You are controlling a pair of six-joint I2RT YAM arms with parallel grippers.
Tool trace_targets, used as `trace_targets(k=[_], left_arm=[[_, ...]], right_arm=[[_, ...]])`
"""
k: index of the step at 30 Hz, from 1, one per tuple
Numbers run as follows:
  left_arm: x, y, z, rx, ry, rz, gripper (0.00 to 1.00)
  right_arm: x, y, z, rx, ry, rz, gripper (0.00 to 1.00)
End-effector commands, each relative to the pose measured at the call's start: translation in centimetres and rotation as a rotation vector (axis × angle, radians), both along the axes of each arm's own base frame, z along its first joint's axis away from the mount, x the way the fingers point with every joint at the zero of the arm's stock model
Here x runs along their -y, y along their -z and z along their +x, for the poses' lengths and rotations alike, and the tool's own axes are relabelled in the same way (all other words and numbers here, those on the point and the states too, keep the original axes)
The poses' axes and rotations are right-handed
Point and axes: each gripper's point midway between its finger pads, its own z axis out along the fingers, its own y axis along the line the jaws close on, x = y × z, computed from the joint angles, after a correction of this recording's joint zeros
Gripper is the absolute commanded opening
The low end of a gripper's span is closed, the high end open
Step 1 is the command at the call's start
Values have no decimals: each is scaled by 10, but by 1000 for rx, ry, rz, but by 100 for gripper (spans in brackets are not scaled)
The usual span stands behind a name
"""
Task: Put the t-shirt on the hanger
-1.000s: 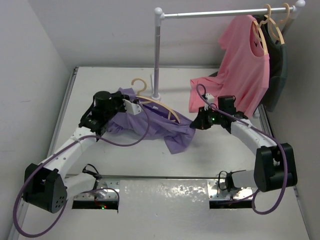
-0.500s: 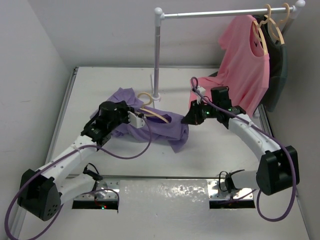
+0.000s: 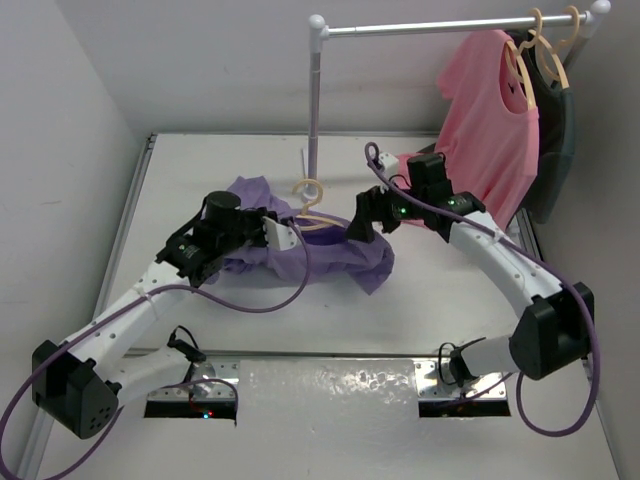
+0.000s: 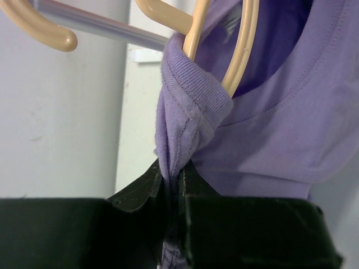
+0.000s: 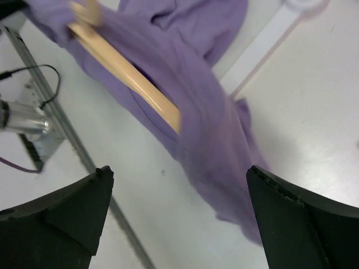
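Observation:
The lavender t-shirt [image 3: 330, 255] lies bunched on the table, partly lifted. Its collar [image 4: 188, 112] is stretched around the tan hanger [image 4: 242, 50], and the hanger's hook [image 3: 310, 190] pokes up out of the cloth. My left gripper [image 3: 278, 236] is shut on the collar fold, with purple cloth pinched between its jaws [image 4: 173, 179]. My right gripper [image 3: 364, 214] hovers over the shirt's right side, open wide with nothing between its fingers [image 5: 179, 174]. Below it, one hanger arm [image 5: 132, 75] sticks out of the blurred t-shirt [image 5: 219, 123].
A garment rack's pole [image 3: 315, 110] rises just behind the hanger from a white base [image 3: 313, 193]. On the rack bar [image 3: 430, 28] hang a pink t-shirt [image 3: 490, 130] and a dark garment [image 3: 555, 130]. A metal rail and cable [image 5: 33, 120] run along the table's near edge.
My right gripper has opened, let go of the shirt's edge and moved up and left. My left gripper carried the collar and hanger to the right.

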Motion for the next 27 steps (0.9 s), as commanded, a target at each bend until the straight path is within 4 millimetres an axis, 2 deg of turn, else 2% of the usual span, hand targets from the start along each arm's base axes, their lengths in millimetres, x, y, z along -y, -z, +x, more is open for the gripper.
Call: trace_targets(k=[1, 5, 7, 8, 9, 10, 11, 16, 18, 21, 22, 24, 25, 26, 27], left_arm=[[16, -18, -9, 8, 57, -85, 0], [24, -24, -12, -14, 97, -109, 0], [30, -25, -18, -40, 132, -117, 0], [31, -25, -19, -47, 139, -118, 0], [32, -25, -21, -55, 145, -124, 0], [32, -26, -22, -61, 148, -125, 0], [33, -27, -24, -64, 157, -131, 0], [34, -35, -26, -59, 151, -163, 0], [33, -36, -27, -53, 150, -161, 0], [31, -39, -25, -39, 135, -163, 0], [31, -40, -25, -37, 129, -168, 0], [31, -40, -25, -48, 130, -171, 0], [31, -39, -26, -59, 130, -171, 0], [30, -31, -29, -97, 127, -160, 0], [31, -32, -30, -116, 133, -162, 0]], right_arm=[[-3, -47, -5, 261, -127, -92, 99], [-6, -55, 0, 431, -193, -178, 99], [-9, -43, 4, 423, -239, -207, 97], [-12, -40, 3, 423, -283, -222, 91], [-17, -37, 1, 410, -315, -223, 88], [-27, -25, -1, 368, -365, -212, 86], [-34, -29, -1, 367, -390, -193, 83], [-58, -23, 3, 314, -437, -97, 76], [-69, -19, -2, 251, -474, -36, 67], [-77, -12, -7, 193, -486, 11, 46], [-78, -8, -7, 195, -481, 20, 27], [-79, -10, -11, 188, -464, 45, 0], [-79, -8, -12, 184, -450, 62, 0], [-77, -15, -14, 203, -440, 76, 0], [-74, -17, -15, 208, -428, 82, 0]])
